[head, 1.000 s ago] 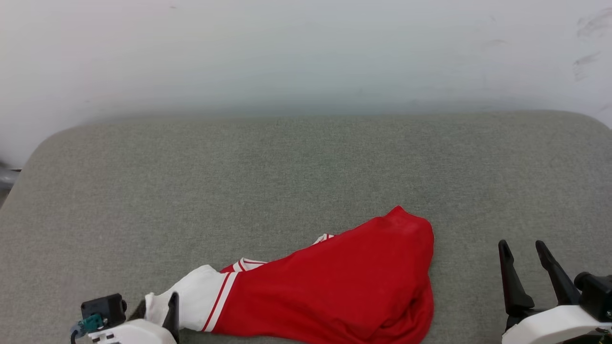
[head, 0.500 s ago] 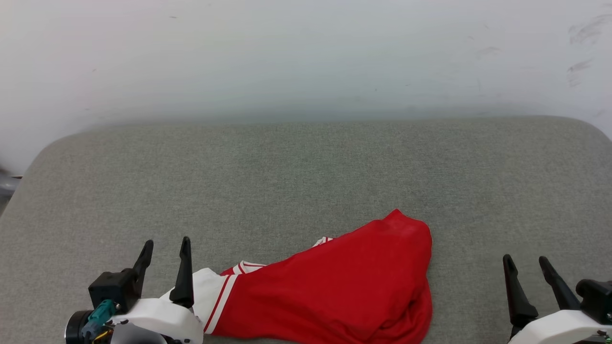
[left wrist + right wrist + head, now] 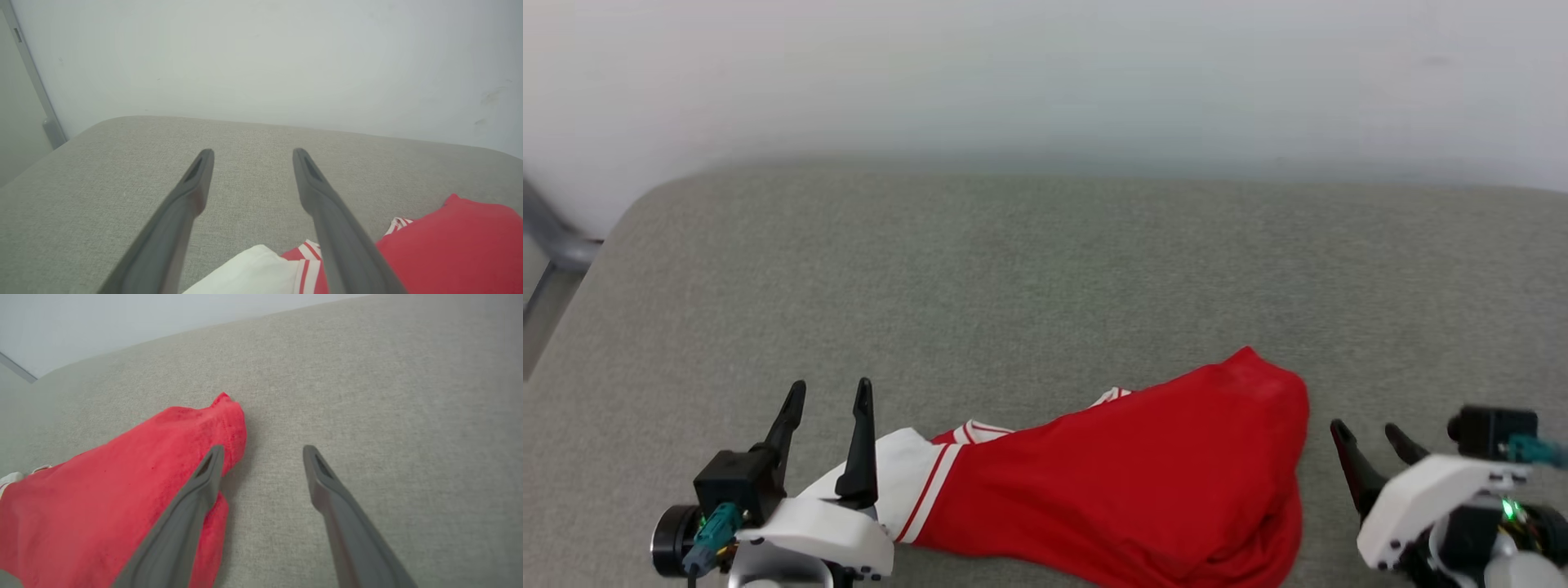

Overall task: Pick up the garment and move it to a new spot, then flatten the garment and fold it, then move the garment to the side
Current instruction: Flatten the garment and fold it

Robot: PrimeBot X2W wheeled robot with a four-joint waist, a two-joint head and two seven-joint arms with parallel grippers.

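Sizing up the garment, we judge that the flattening step is in hand, or only about to begin. It lies bunched in a red wedge along the pad's near edge, right of the pad's middle, with one white sleeve pointing toward the pad's near-left corner. Nothing holds it.

The next move, as we see it, calls for a grip at each end, sleeve and red tip, and a pull apart to spread the cloth over the pad's bare middle.

Our left gripper hangs high over the pad's near-left part, fingers spread and pointing at the pad's far edge. One finger is above the sleeve, clear of the cloth. Our right gripper sits at the pad's near-right, tilted inward, fingers likewise spread with nothing between them. The inner finger crosses the garment's red edge in the right wrist view.
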